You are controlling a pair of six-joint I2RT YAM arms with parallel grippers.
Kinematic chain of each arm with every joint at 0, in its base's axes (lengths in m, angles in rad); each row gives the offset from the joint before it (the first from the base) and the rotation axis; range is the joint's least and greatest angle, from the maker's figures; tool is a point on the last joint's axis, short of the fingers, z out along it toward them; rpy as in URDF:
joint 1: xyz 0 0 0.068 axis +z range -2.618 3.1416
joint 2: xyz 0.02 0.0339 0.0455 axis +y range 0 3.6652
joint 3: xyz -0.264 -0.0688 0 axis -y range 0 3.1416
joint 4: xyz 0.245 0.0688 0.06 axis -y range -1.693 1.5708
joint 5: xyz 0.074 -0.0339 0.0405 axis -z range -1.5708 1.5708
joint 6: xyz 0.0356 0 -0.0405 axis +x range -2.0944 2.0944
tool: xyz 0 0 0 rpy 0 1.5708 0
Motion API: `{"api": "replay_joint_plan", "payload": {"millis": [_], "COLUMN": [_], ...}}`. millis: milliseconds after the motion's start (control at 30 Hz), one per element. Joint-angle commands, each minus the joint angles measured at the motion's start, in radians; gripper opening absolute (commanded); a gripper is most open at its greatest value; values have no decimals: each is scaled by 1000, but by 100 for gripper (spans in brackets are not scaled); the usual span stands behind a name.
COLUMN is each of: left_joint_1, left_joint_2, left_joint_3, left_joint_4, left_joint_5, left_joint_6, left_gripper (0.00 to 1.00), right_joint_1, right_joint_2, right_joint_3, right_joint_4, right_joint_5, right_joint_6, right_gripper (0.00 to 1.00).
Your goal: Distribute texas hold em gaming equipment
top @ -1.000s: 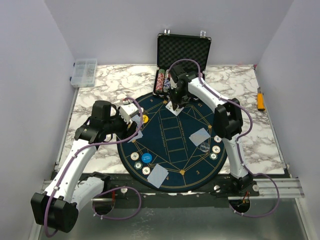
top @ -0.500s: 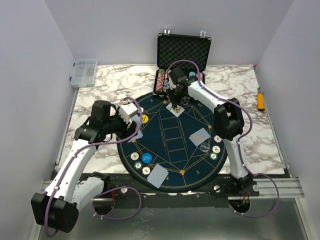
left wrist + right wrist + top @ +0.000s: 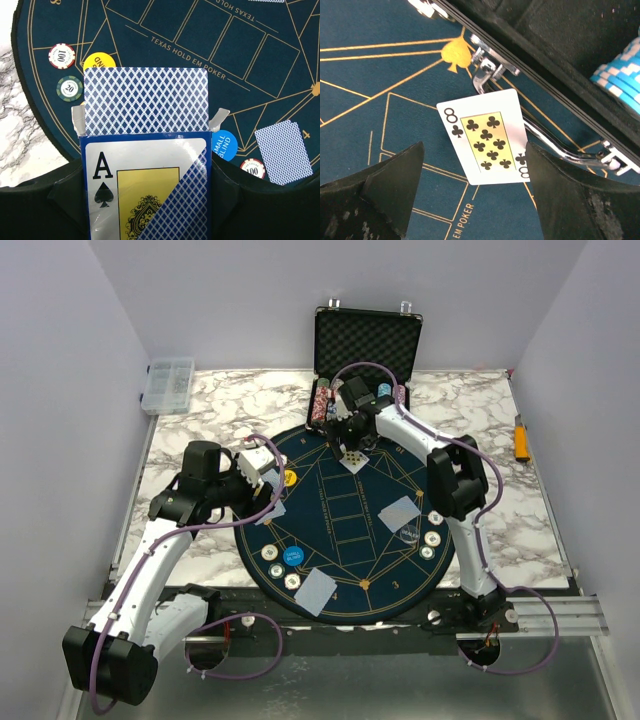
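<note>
Blue-backed deck (image 3: 145,100) held on the left; eight of clubs (image 3: 485,136) lying loose at the mat's 12 o'clock.

Risks, near side first: the left gripper (image 3: 145,200), at 10 o'clock of the Texas Hold'em mat (image 3: 370,90), is clamped part-way on the open card box (image 3: 130,165). The deck stands proud of the box mouth, so a forward tilt could spill cards onto the chips (image 3: 69,87). On the far side the right gripper (image 3: 474,150) is spread wide and grips nothing. The eight lies face up and flat between its fingers (image 3: 395,185), well clear of the 9 o'clock one. Contact with the 3 o'clock one cannot be told. The card's far edge sits just beside the chip-case latch (image 3: 487,70), so a finger brushing it on lift-off could skew the card or push it under the latch.
</note>
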Motion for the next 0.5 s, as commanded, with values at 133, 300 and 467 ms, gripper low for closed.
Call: {"api": "replay_joint_plan", "payload": {"millis": [133,300,467], "left_joint_1": [7,6,7], "left_joint_2": [-23,-24,-17], "left_joint_3": [-11,-12,-8], "left_joint_4": [24,23,23], "left_joint_5": [38,42,42], "left_joint_6": [16,18,20], "left_gripper": [0,0,0], "right_joint_1": [-3,-3,-3], "right_joint_2": [53,61,47], "right_joint_3": [57,44,-1], "right_joint_4": [10,-1,-13], "right_joint_5": [-18,34,-76], "right_joint_6": [-78,-90,-134], "right_gripper": [91,94,90]}}
